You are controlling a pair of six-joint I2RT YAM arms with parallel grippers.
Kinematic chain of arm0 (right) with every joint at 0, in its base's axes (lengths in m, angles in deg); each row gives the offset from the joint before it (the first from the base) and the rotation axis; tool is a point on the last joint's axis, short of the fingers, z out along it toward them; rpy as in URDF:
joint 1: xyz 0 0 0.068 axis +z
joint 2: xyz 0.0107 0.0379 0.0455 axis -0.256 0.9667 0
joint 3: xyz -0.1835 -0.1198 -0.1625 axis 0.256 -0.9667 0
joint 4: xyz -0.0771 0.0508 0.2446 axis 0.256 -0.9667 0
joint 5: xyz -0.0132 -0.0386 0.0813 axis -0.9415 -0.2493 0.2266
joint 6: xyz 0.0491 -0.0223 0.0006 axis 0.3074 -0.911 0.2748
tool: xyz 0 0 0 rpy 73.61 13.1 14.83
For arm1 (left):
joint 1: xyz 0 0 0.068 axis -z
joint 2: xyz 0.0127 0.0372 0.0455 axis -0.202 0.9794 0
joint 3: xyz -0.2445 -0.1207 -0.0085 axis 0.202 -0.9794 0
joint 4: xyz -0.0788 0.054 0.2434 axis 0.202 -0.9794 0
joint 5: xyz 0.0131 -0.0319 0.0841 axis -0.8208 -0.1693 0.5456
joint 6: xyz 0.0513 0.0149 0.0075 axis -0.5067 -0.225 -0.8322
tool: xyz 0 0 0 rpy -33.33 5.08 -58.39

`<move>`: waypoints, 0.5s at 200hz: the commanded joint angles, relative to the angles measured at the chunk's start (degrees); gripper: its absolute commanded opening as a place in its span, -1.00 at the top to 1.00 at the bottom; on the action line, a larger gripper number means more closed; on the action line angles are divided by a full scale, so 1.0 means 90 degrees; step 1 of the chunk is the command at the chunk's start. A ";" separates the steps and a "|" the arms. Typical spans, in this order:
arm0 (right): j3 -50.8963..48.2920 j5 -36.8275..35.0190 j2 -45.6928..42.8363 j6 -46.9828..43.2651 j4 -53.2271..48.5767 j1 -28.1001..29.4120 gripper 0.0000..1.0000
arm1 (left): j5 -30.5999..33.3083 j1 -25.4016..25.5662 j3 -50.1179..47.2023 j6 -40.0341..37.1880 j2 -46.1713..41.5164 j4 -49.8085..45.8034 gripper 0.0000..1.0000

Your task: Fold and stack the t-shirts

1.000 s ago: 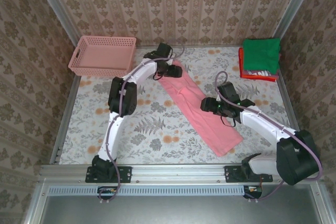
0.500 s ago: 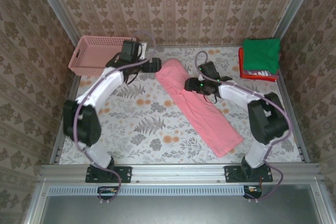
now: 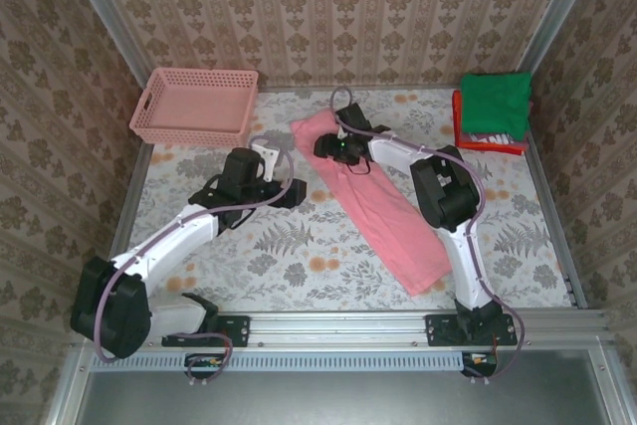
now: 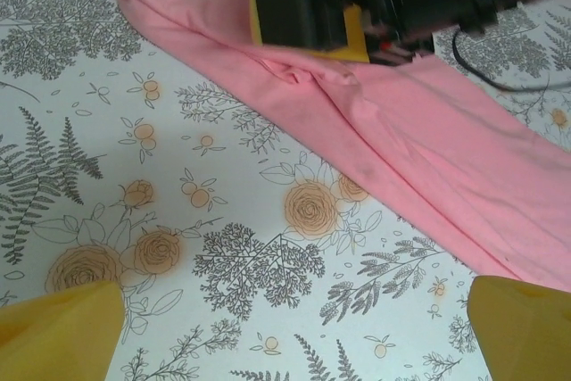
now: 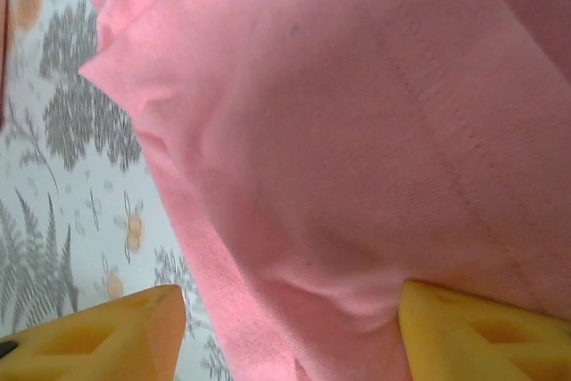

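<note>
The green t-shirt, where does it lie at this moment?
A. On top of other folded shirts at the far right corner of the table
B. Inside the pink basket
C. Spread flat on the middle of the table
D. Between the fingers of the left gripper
A, since the green t-shirt lies uppermost at the far right corner of the table, with the red t-shirt showing beneath it.

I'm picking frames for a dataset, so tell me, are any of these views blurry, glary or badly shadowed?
Top external view: evenly lit and sharp, with only soft shadows on the tablecloth. Left wrist view: the floral print is crisp, but the left claw's fingertips are blurred at the bottom corners. Right wrist view: the pink t-shirt sits very close and looks slightly soft, with no glare.
</note>
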 commanded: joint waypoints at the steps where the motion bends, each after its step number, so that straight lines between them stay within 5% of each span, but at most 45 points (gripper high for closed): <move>1: 0.0388 -0.0407 0.0473 0.0431 -0.0649 -0.0329 -0.30 | -0.0165 0.0106 -0.0114 -0.0357 -0.0196 0.0647 -1.00; 68: 0.1457 -0.0739 0.0817 0.0592 -0.1315 -0.1203 -0.31 | -0.0713 0.0535 0.0128 -0.1369 0.0220 0.0861 -1.00; 100: 0.1289 -0.0329 0.0112 0.0268 -0.1242 -0.1447 -0.36 | -0.0720 0.1166 0.0274 -0.2070 0.0888 0.1305 -1.00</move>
